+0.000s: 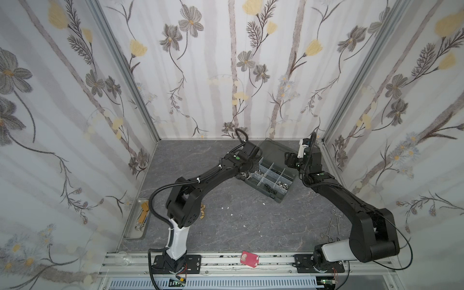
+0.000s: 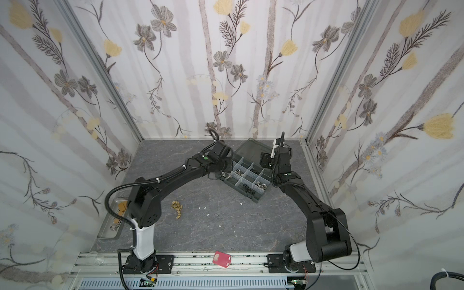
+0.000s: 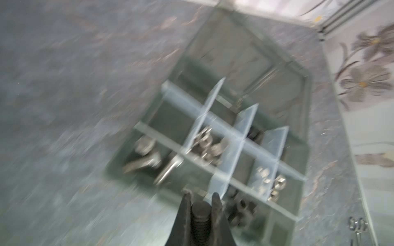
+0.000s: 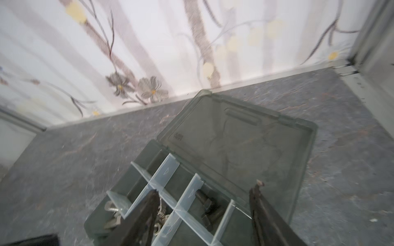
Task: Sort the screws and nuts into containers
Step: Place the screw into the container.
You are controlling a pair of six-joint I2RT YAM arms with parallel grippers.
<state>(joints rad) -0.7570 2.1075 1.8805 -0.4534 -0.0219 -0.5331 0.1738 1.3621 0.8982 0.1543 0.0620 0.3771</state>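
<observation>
Two arms of yours reached over the organizer box [image 1: 278, 198], which sat open near the back wall with its smoky lid [image 1: 273, 148] laid flat behind it. Your left gripper [image 3: 201, 197] had its fingers pressed in on a black screw [image 3: 199, 216]. The threaded shank showed between them in the left wrist view, and the screw hung above the box's edge next to a cell of dark pieces [image 3: 241, 209]. That view was smeared, so you could not have told which cell lay straight beneath it.

Your right gripper [image 4: 205, 190] had its fingers spread wide with nothing between them, poised over the cells by the lid's hinge. Under it, another black screw [image 4: 204, 199] lay in a cell against a clear divider [image 4: 166, 170].

Silver screws [image 3: 147, 156] lay in the end cell. A heap of small silver pieces [image 3: 210, 147], too blurred to name, filled the next cell, and silver nuts [image 3: 277, 184] sat in a cell farther along.

On the table [image 1: 251, 238], tan pieces [image 2: 177, 207] and white scraps [image 1: 227, 208] lay well apart from the box. A steel tray [image 1: 134, 236] sat by the left wall, and forceps [image 1: 335, 223] lay near the right arm's base.
</observation>
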